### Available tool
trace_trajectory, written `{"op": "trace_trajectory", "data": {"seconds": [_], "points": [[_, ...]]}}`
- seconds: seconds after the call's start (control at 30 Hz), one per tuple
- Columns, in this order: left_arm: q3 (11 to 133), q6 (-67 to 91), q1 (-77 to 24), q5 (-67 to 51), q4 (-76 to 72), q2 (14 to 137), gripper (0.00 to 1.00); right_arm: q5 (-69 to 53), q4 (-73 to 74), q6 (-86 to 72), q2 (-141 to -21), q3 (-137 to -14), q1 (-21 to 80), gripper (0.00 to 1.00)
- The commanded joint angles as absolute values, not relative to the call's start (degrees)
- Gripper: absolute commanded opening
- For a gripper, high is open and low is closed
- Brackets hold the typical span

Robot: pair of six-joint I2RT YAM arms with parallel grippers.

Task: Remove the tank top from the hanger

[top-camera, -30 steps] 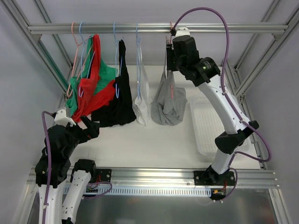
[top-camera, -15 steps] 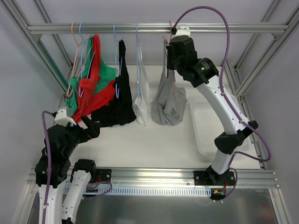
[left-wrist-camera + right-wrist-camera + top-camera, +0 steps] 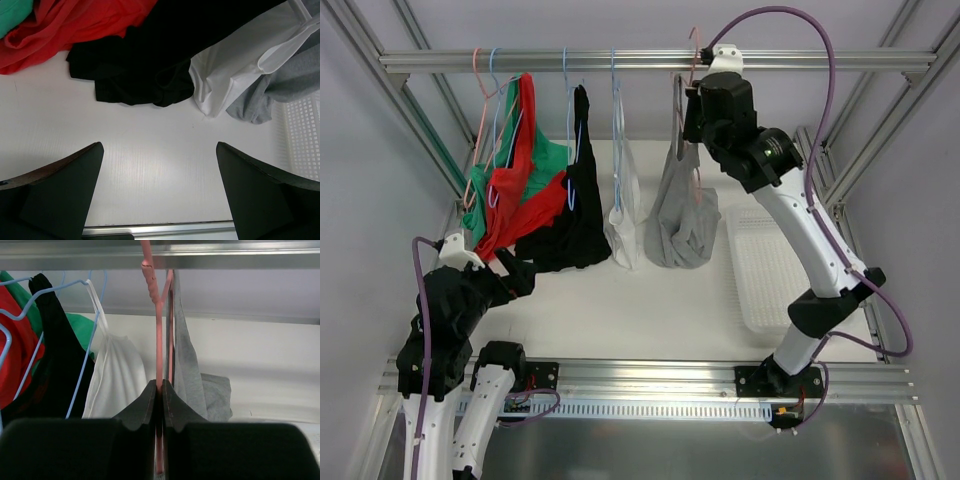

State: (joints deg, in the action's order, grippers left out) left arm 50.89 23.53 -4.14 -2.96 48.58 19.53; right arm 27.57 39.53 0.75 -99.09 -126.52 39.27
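White tabletop [image 3: 150, 200] spreads below a metal rail [image 3: 520, 61] hung with clothes. My right pincer [image 3: 160, 387] is pinched tight on the pink hanger [image 3: 158, 335], just under its hook, up by the rail; whether the hook rests on the rail I cannot tell. The grey tank top [image 3: 680, 215] hangs from that hanger, its bunched lower end reaching down to the tabletop, between a white top [image 3: 623, 215] and a white tray [image 3: 765, 270]. My left pincer [image 3: 159, 147] hovers low, jaws spread wide, holding nothing, near a black garment [image 3: 145, 75].
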Motion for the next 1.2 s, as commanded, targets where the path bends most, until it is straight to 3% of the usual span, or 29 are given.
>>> {"op": "trace_trajectory", "data": {"seconds": [0.0, 0.4, 0.7, 0.8, 0.97, 1.03, 1.17], "points": [[50.63, 22.5, -4.22, -5.71, 46.06, 19.16, 0.99, 26.2, 33.84, -1.58, -91.69, -122.9, 39.55, 0.0], [48.52, 18.63, -4.22, -31.88, 36.84, 13.97, 0.99, 17.32, 31.9, -3.43, -74.11, -102.94, 39.64, 0.0], [45.27, 33.56, -5.26, -47.2, 10.13, 23.9, 0.99, 3.18, 32.08, -6.67, -51.53, -78.33, 39.64, 0.0], [46.14, 35.16, -9.82, -41.77, 4.58, 25.92, 0.99, -1.73, 32.08, -8.35, -43.72, -72.97, 39.64, 0.0], [52.81, 28.76, -32.92, -27.72, 2.29, 37.16, 0.99, -4.31, 33.48, -9.84, -33.5, -68.21, 39.64, 0.0], [57.01, 22.37, -46.58, -15.95, 2.28, 43.64, 0.99, -4.83, 34.45, -10.19, -30.25, -67.59, 39.64, 0.0], [64.41, 13.11, -63.96, 8.57, 1.94, 52.72, 0.99, -5.97, 39.88, -10.2, -27.78, -69.52, 39.64, 0.0]]}}
